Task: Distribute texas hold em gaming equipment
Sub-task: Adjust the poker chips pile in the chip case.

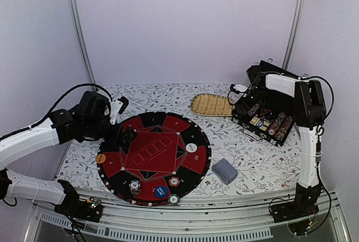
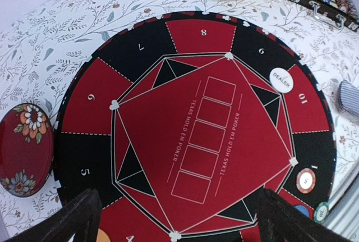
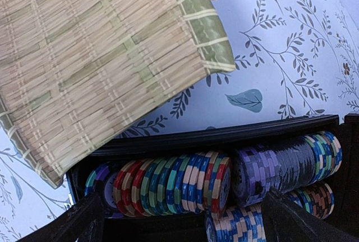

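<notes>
A round red and black poker mat (image 1: 152, 153) lies mid-table and fills the left wrist view (image 2: 196, 124). On it are a white dealer button (image 1: 191, 147) (image 2: 281, 79), an orange button (image 1: 101, 158) (image 2: 102, 235), a red chip (image 1: 175, 182) (image 2: 305, 180), a blue chip (image 1: 160, 191), a green chip (image 1: 174, 199) and another chip (image 1: 134, 186). A grey-blue card deck (image 1: 224, 170) lies right of the mat. My left gripper (image 1: 127, 136) (image 2: 179, 219) is open and empty above the mat's left side. My right gripper (image 1: 245, 103) (image 3: 182, 219) is open over rows of chips (image 3: 174, 188) in the black case (image 1: 263, 121).
An oval straw tray (image 1: 212, 105) (image 3: 95, 56) lies at the back, just left of the case. A small red patterned dish (image 2: 25, 149) sits left of the mat; my left arm hides it in the top view. The near table edge has a metal rail (image 1: 224, 211).
</notes>
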`<state>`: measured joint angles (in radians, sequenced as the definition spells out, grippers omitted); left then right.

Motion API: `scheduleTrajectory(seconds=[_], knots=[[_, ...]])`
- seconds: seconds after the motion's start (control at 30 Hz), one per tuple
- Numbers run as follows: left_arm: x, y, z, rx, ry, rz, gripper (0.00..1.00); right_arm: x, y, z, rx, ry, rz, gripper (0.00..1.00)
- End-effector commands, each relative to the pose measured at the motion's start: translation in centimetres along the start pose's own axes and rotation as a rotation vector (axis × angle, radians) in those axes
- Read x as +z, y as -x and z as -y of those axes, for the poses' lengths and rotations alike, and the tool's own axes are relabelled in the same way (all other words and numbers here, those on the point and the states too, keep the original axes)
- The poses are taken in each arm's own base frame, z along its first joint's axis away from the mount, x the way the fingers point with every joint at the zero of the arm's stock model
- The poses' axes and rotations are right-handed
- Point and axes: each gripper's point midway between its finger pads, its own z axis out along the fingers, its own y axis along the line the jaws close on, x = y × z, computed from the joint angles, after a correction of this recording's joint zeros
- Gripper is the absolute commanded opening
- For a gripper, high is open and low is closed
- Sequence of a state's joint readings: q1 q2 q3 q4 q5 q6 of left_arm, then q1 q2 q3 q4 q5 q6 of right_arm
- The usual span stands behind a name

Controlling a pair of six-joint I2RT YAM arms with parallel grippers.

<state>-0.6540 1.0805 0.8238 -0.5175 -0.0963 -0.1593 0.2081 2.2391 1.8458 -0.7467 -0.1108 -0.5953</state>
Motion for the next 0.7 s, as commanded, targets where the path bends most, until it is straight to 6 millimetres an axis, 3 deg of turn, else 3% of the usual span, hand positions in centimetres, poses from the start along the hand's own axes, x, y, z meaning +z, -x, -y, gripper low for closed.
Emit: scheduleTrajectory(seconds=[0.0,0.17,0.27,0.5,0.67], knots=[[0.0,0.2,-0.5,-0.003,0.005,0.006,0.98,1.1,-0.1,-0.6,-0.016,0.033,-0.021,0.99],[0.1,0.1,-0.5,-0.002,0.004,0.003,0.98,3.1,-1.8,0.3,-0.012,-0.019,-0.098,0.99],[0.0,0.1,-0.5,-0.002,0.003,0.005,0.98,3.3,-2.4,1.1,-0.006,-0.069,-0.127,0.99],[0.1,0.1,-0.5,-0.003,0.003,0.001,0.98,2.5,-1.4,1.4,0.002,-0.066,-0.084,0.79],[0.3,0.0,-0.4,0.0,0.003,-0.006,0.98,2.8,-0.9,-0.7,-0.006,0.043,-0.057,0.71]])
